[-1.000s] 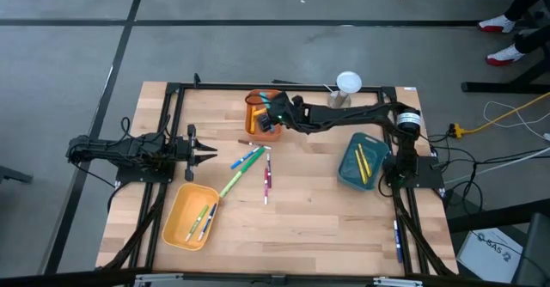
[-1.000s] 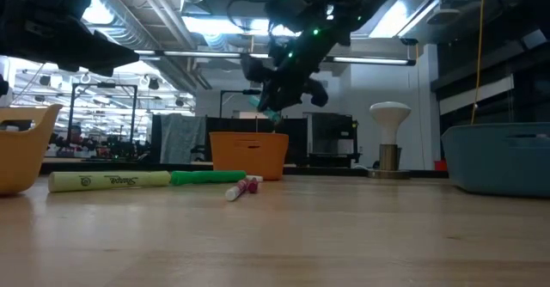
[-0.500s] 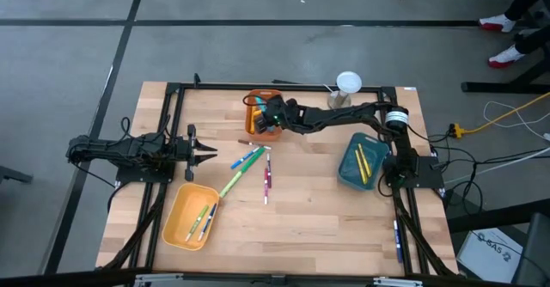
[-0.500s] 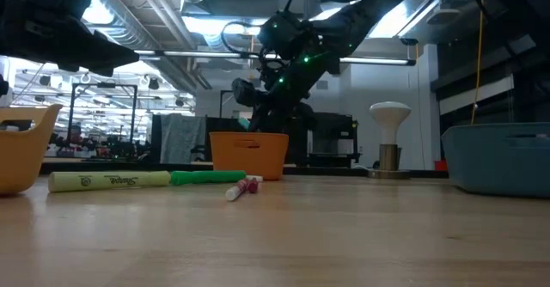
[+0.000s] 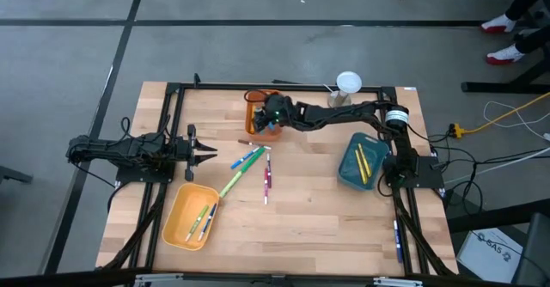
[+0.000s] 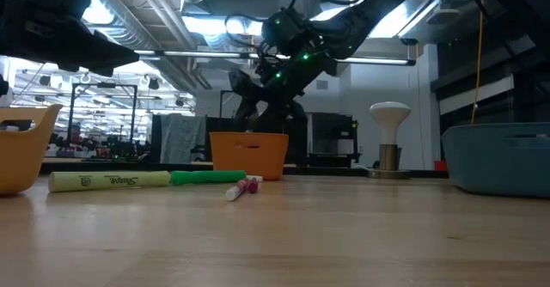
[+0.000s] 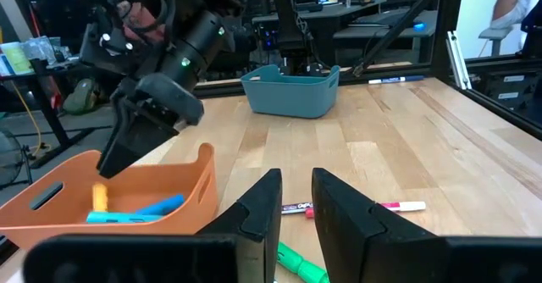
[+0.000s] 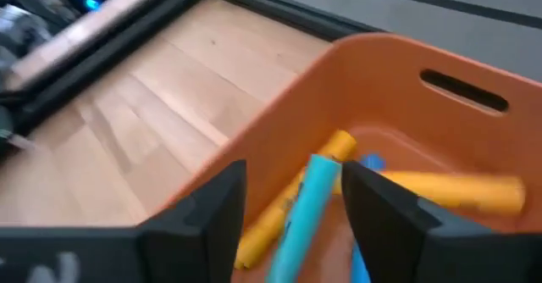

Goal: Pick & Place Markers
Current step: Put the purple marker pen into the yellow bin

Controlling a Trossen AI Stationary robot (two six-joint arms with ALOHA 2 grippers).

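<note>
Two grippers noted at the wooden table (image 5: 326, 227). Found the right gripper (image 5: 270, 115) reached out over the orange bin (image 5: 254, 100) at the far middle, fingers spread wide and pressing on nothing. Saw a light blue marker (image 8: 306, 207) between those fingers, clear of both and slanting down into the bin. Counted further markers inside the orange bin: a yellow-orange one (image 8: 457, 190) lying across the floor of it, another yellow one (image 8: 279, 224) beside the blue.

Spotted the left gripper (image 5: 209, 152) at the left edge of the table, close behind the yellow bin, fingers close together with only a narrow gap and nothing between them.

Made out loose markers on the bare wood near the middle: a green one (image 5: 231, 184), a blue-and-green pair (image 5: 247, 158) and a pink one (image 5: 267, 177). Noticed the yellow bin (image 5: 176, 227) near the front left with a few markers in it, and the teal bin (image 5: 346, 171) on the right with yellow ones.
</note>
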